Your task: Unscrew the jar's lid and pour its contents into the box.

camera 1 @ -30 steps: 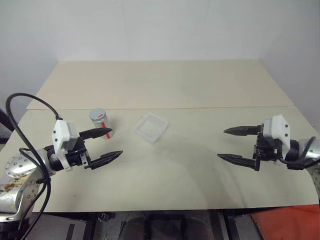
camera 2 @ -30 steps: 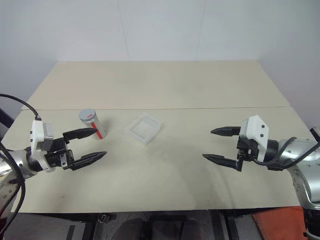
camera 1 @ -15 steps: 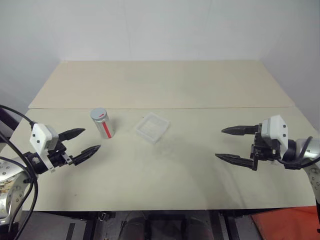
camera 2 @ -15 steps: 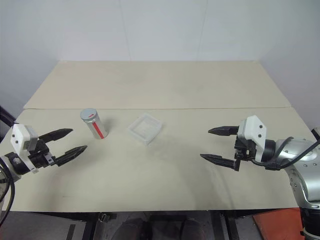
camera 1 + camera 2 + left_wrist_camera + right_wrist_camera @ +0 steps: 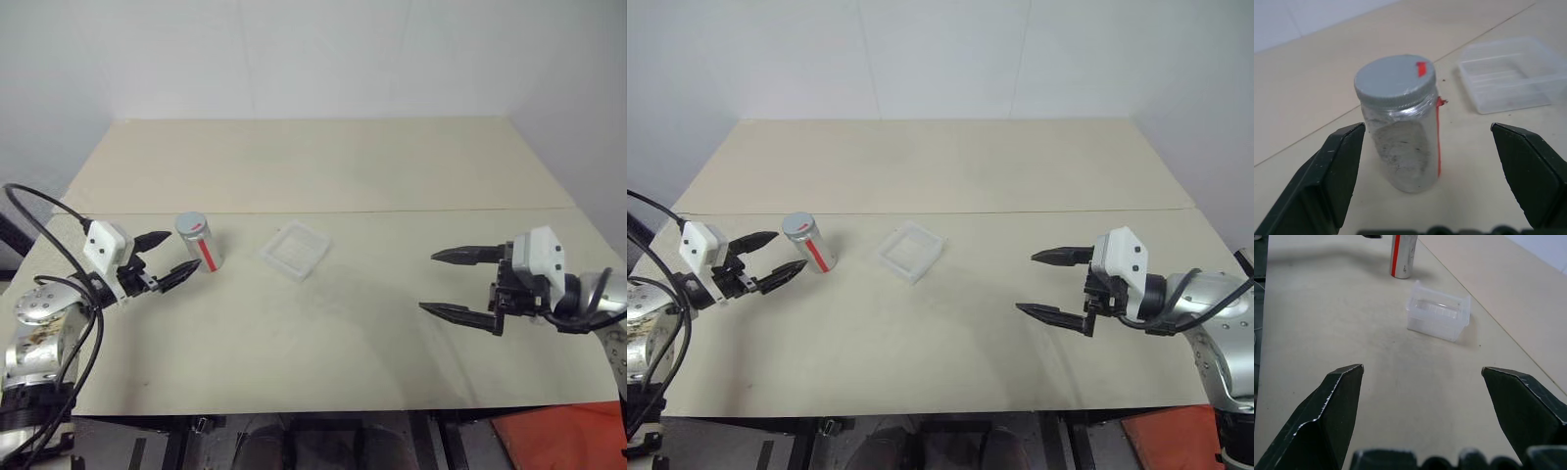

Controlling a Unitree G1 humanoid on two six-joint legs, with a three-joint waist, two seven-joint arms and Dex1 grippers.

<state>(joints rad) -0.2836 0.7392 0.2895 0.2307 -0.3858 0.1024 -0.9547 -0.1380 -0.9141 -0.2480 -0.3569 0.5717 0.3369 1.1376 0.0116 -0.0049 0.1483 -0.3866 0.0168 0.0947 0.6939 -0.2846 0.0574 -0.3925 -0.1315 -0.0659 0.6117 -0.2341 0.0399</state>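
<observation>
Pale beige tabletop (image 5: 323, 323) extends to a plain white wall, with a seam line running across its width.

Left gripper (image 5: 173, 258): jaws spread wide, nothing held. The jar (image 5: 1400, 125) stands upright directly ahead of the fingertips, in line with the gap between the jaws, touching neither finger. The grey lid (image 5: 1395, 79) is screwed on and carries a small red mark near its rim. A red stripe runs down the jar wall. The label shows no legible writing. The contents (image 5: 1400, 147) appear as fine dark specks behind the cloudy wall; individual bits cannot be made out. The inner ends of both fingers are cut off in the wrist view.

Right gripper (image 5: 1041, 284): jaws spread wide, nothing held, hovering over bare table. The box (image 5: 1438, 312) sits well ahead of the jaws, about centred in the gap, upright and open-topped. Its translucent walls make the interior hard to read. Beyond the box, the jar is cut off at the frame edge, so its lid is hidden in the right wrist view.

Jar and box stand near each other, apart, between the two grippers.
</observation>
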